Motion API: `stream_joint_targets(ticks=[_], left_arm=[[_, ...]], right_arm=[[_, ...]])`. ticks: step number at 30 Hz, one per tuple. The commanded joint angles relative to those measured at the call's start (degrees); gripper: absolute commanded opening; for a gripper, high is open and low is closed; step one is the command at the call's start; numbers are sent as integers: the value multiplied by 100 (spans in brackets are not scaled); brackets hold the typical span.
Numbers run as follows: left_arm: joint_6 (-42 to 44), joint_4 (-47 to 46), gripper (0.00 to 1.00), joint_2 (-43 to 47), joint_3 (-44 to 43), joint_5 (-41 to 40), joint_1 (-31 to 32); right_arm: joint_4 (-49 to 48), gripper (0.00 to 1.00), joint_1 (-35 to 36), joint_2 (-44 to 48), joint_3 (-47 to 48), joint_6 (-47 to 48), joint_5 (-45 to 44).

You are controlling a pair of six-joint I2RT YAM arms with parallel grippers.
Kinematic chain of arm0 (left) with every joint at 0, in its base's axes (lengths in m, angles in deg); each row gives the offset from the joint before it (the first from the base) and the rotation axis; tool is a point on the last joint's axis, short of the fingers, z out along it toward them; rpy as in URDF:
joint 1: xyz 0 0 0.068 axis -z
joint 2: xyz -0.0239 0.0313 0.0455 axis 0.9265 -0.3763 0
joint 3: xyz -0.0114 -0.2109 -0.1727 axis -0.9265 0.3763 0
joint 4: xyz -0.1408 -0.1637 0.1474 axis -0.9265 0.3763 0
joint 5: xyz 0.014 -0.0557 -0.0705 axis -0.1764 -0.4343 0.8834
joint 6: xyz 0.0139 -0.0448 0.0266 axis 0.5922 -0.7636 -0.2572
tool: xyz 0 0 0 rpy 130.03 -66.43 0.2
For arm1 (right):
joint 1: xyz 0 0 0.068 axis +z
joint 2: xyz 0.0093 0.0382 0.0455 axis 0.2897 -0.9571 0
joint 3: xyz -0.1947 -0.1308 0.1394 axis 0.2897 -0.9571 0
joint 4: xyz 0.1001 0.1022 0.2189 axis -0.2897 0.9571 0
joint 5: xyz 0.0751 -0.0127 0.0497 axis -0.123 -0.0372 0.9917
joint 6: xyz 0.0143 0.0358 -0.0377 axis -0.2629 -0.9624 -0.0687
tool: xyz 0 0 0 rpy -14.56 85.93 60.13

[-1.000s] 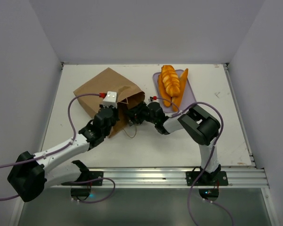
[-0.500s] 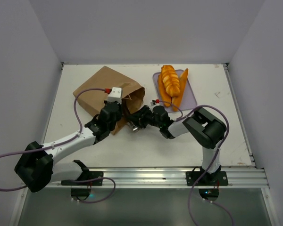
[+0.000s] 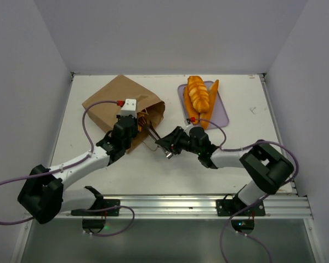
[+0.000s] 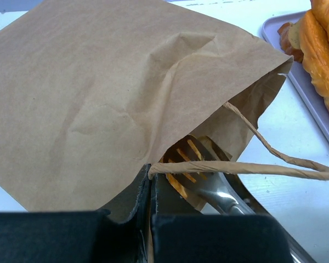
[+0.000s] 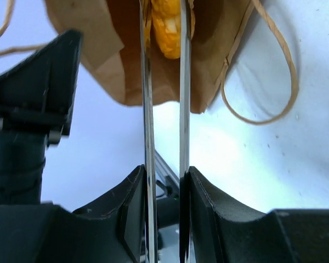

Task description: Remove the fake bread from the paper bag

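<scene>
The brown paper bag (image 3: pixel 112 104) lies on its side at the left, mouth facing right. My left gripper (image 3: pixel 136 119) is shut on the bag's mouth edge, where the string handle (image 4: pixel 247 167) starts, as the left wrist view (image 4: pixel 152 178) shows. My right gripper (image 3: pixel 167 145) is shut on thin metal tongs (image 3: pixel 153 133), whose tips reach into the bag mouth. In the right wrist view my gripper (image 5: pixel 163 178) squeezes the tongs' arms (image 5: pixel 148 109), and a yellow-orange bread piece (image 5: pixel 167 24) sits between their tips inside the bag. Several bread pieces (image 3: pixel 198 94) lie on the lavender tray (image 3: pixel 222 112).
The tray stands at the back right of the white table, close to the bag's mouth. The bag's second string handle (image 5: pixel 274 82) trails loose on the table. Grey walls enclose the table on three sides, and a metal rail (image 3: pixel 208 204) runs along the near edge.
My right arm has drawn back toward the near right, so the tongs have slid partly out of the bag. My left gripper still holds the bag's mouth, and the bag has shifted slightly.
</scene>
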Motion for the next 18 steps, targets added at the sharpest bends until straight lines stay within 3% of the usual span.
stream_joint_targets(ticks=[1, 5, 18], left_arm=[[-39, -205, 0, 133, -26, 28, -87], [-21, -223, 0, 247, 45, 46, -123], [-56, -311, 0, 528, 220, 98, -131]], right_arm=[[644, 1, -18, 873, -34, 739, -95], [1707, 1, -62, 1717, -174, 1136, -420], [3492, 0, -1063, 3765, -694, 1760, -122]])
